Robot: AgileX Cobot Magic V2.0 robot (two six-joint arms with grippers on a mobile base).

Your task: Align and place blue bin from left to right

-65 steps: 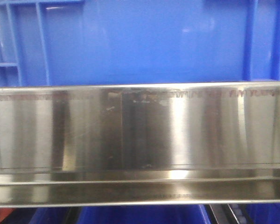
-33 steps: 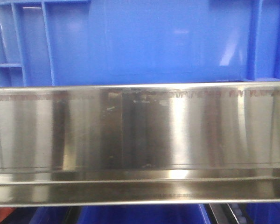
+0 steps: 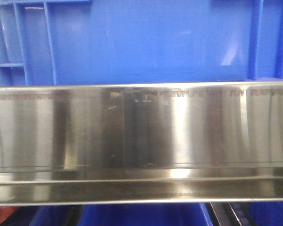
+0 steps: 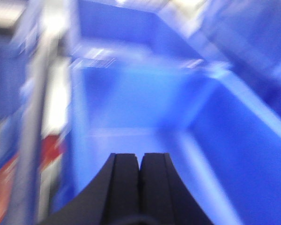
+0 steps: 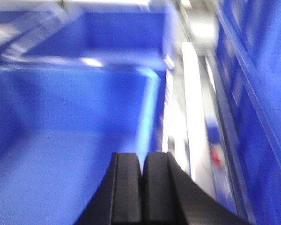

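Jaws on both arms are seen pressed together, with only a thin dark seam between the black fingers and nothing held. The left gripper is poised over the open inside of a blue container, whose floor and pale inner corner are seen beyond the fingertips; the view is heavily blurred. At the left edge of that view a pale upright bar and a red patch are noted, neither identifiable through the blur.

The right gripper is likewise set above a blue interior, with a bright corner edge just ahead of the fingers. To its right a shiny metal strip is seen running away from the camera, and beyond it a further blue wall along the right edge.

In the front view, the blue bin fills the upper part of the frame: a smooth flat wall, with vertical ribs near both its left and right ends. Its lower part is hidden behind a brushed steel rail that crosses the whole width. Below the rail, more blue plastic is partly seen. Neither gripper is visible in this view.
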